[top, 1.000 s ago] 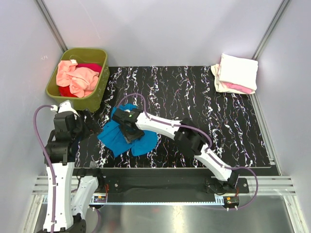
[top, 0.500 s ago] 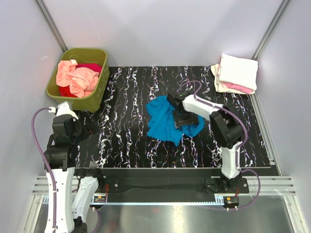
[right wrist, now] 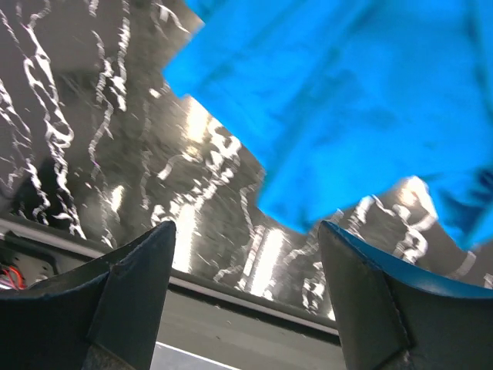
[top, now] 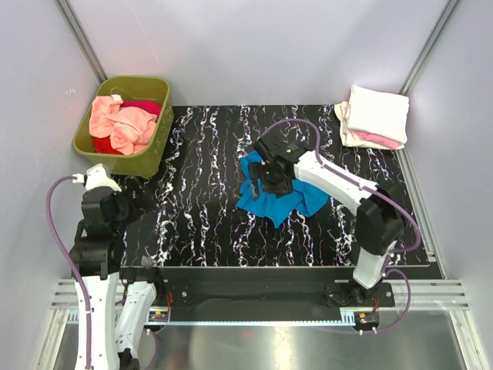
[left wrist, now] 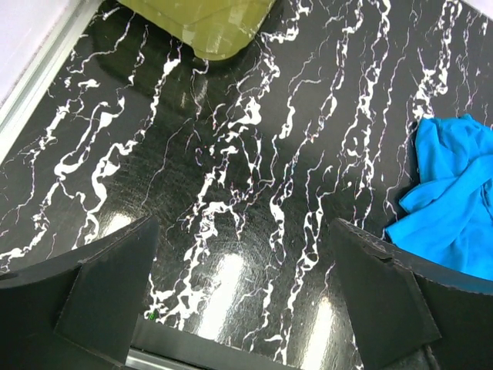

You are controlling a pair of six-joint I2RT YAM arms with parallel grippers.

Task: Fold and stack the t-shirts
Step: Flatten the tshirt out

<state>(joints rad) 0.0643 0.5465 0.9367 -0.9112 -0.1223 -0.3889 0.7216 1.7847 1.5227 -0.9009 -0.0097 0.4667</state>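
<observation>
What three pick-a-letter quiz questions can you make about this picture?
1. What colour is the tub? A blue, B white, C olive-green.
2. Where is the blue shirt? A in the tub, B on the mat, C hanging up.
3. The left fingers are: A open and empty, B shut on a shirt, C shut on the tub.

Answers:
C, its walls show olive-green.
B, it lies crumpled mid-mat.
A, the left wrist view shows them wide apart with only mat between.
</observation>
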